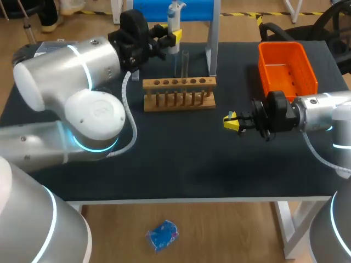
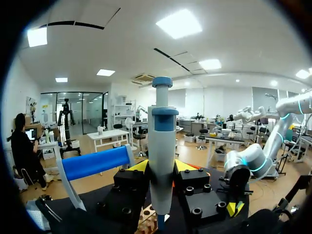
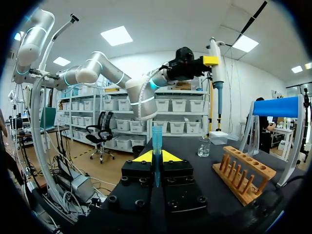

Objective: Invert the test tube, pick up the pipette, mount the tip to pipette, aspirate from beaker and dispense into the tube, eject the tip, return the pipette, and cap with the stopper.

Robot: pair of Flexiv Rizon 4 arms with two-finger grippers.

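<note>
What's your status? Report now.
Left gripper shut on pipette, held upright. Right gripper shut on blue pipette tip, unmounted. Test tube rack sits between them.

Left pincer (image 1: 171,38), upper centre of the frame, clamps the pipette (image 1: 174,16). Right pincer (image 1: 232,121), centre right, clamps the blue tip (image 3: 156,144).

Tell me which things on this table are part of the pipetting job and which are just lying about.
Job: pipette in left gripper, blue pipette tip in right gripper, beaker, test tube, wooden rack, blue-barred stand.
Lying about: orange bin, though it may serve later.
</note>
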